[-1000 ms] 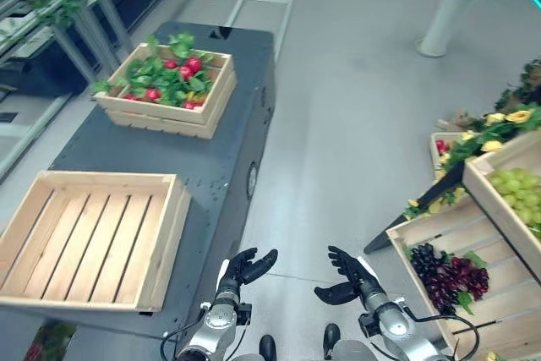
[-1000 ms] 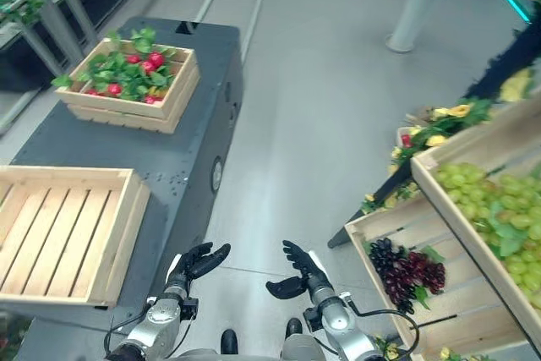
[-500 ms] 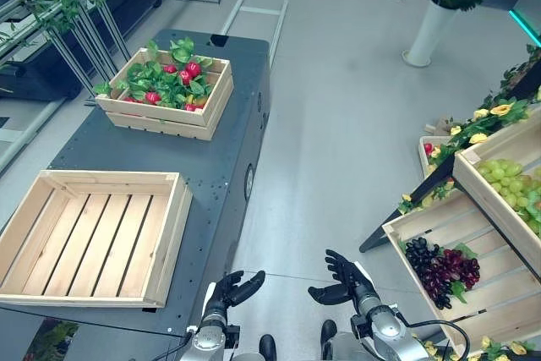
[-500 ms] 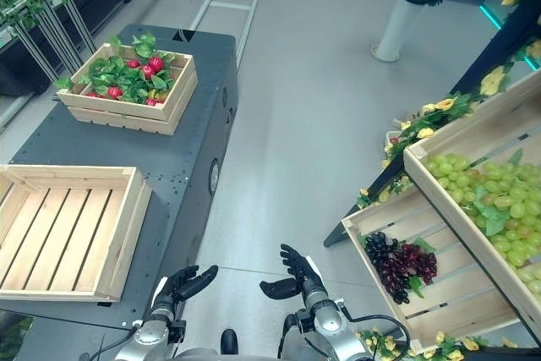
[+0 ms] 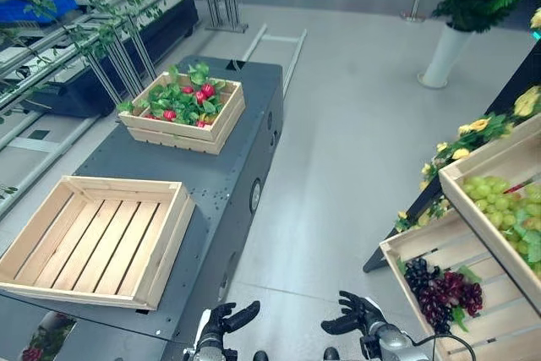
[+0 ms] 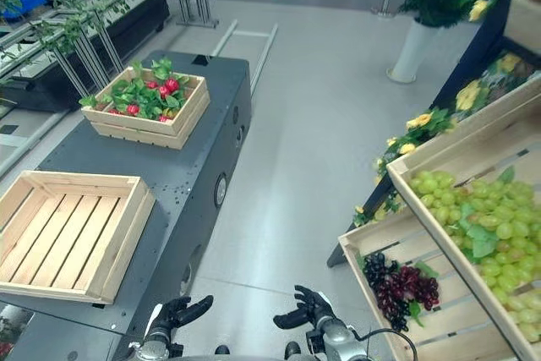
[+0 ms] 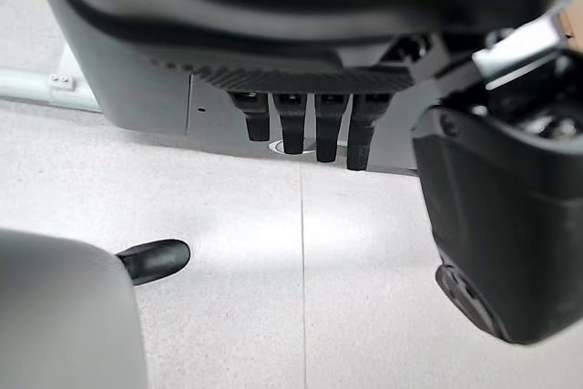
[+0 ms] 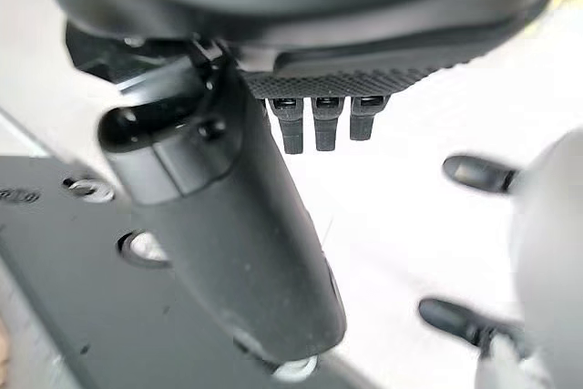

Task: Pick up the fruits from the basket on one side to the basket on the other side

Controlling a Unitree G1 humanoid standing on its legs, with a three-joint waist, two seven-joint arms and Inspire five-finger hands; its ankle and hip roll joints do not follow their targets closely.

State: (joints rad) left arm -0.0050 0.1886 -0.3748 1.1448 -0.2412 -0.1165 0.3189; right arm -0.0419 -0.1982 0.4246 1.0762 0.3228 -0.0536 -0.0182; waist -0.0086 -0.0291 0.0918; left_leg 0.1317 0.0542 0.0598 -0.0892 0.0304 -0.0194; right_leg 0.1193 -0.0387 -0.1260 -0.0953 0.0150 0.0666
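A wooden basket [image 5: 183, 113] holding red fruits [image 5: 203, 91] among green leaves stands at the far end of a dark grey table [image 5: 221, 173]. A second wooden basket [image 5: 95, 239] with a bare slatted floor sits at the near end. My left hand [image 5: 226, 321] hangs low by the table's near corner, fingers [image 7: 301, 125] straight and holding nothing. To its right, over the floor, is my right hand [image 5: 358, 317], also open with relaxed fingers [image 8: 324, 123]. Both hands are well short of the baskets.
Slanted wooden crates on the right hold green grapes [image 5: 502, 196] and dark grapes [image 5: 439, 287], trimmed with yellow flowers [image 5: 473, 129]. A white planter [image 5: 444, 54] stands at the back right. Metal racks with vines [image 5: 110, 48] line the left. Grey floor separates table and crates.
The whole picture has shifted, so the camera moved: table and crates now sit lower, the table also farther right. Both hands have sunk towards the bottom edge, still open.
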